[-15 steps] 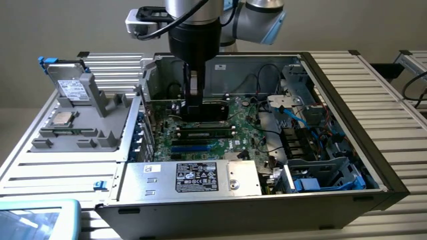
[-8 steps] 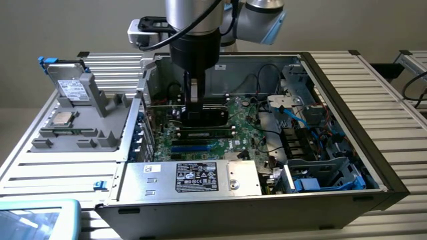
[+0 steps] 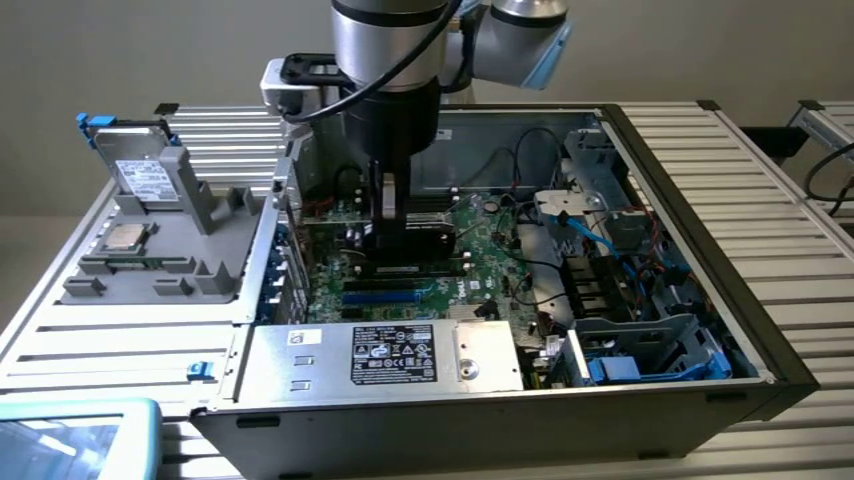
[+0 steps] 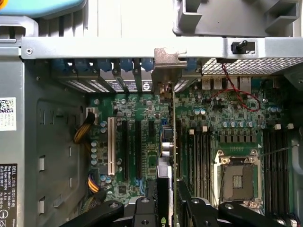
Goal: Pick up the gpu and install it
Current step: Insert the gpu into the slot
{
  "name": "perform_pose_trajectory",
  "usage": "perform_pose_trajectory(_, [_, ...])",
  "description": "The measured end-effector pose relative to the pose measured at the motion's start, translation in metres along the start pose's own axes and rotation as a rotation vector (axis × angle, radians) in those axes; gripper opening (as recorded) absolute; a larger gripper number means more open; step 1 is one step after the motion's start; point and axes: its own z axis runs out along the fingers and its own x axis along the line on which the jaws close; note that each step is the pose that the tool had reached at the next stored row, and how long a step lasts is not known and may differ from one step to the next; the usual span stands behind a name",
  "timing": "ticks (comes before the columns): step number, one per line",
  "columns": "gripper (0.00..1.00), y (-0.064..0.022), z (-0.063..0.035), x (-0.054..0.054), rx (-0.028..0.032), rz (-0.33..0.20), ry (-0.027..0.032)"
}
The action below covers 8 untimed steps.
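Observation:
My gripper (image 3: 398,235) reaches straight down into the open computer case (image 3: 694,180) and is shut on the gpu (image 3: 420,250), whose black cooler block shows just above the green motherboard (image 3: 487,250). In the wrist view the gpu (image 4: 173,132) is seen edge-on as a thin line between my black fingers (image 4: 156,201), which clamp it from both sides at my gripper (image 4: 171,191). Its silver end bracket (image 4: 166,61) sits against the case's rear rail, in line with the expansion slots (image 4: 128,146). Whether the card's edge is down in a slot is hidden.
A silver power supply (image 3: 400,355) fills the near end of the case and a blue drive cage (image 3: 641,350) stands at the exterior view's right. The CPU socket (image 4: 236,172) lies beside the card. A grey fixture (image 3: 174,230) holding parts stands outside, at the exterior view's left.

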Motion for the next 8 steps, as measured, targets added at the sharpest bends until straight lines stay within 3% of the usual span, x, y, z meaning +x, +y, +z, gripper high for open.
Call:
perform_pose_trajectory(5, [0.28, -0.0002, 0.0092, -0.003, 0.0002, -0.001, 0.0024])
perform_pose_trajectory(8, [0.28, -0.0003, 0.0142, -0.004, 0.0001, -0.001, 0.0079])
